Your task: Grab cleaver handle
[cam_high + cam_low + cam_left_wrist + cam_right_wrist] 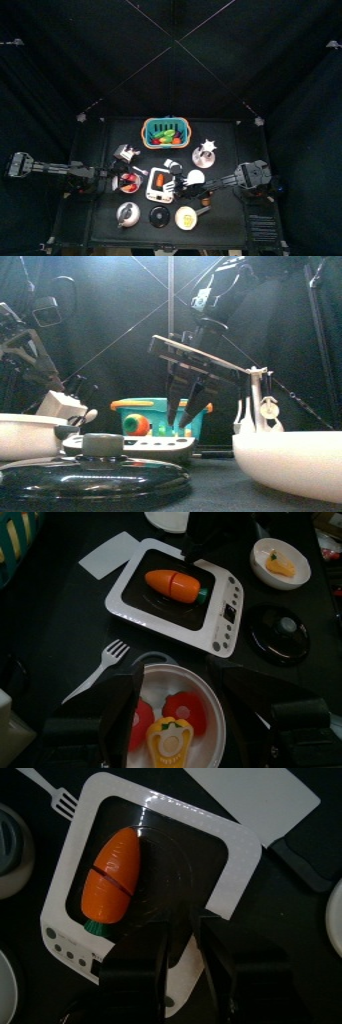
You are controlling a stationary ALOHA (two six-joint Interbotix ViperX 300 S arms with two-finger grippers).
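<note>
We see our right gripper (181,963) spread above the scale (238,868) bearing a carrot (110,876); the cleaver (254,798) lies just beside it. Our left gripper is open too.

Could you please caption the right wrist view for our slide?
Right gripper, jaws open, above an orange toy carrot on a white-framed black tray.

Both arms are black, jointed and boxy beside the table (96,160); each gripper's jaws look like plain black bars, possibly matte.
</note>
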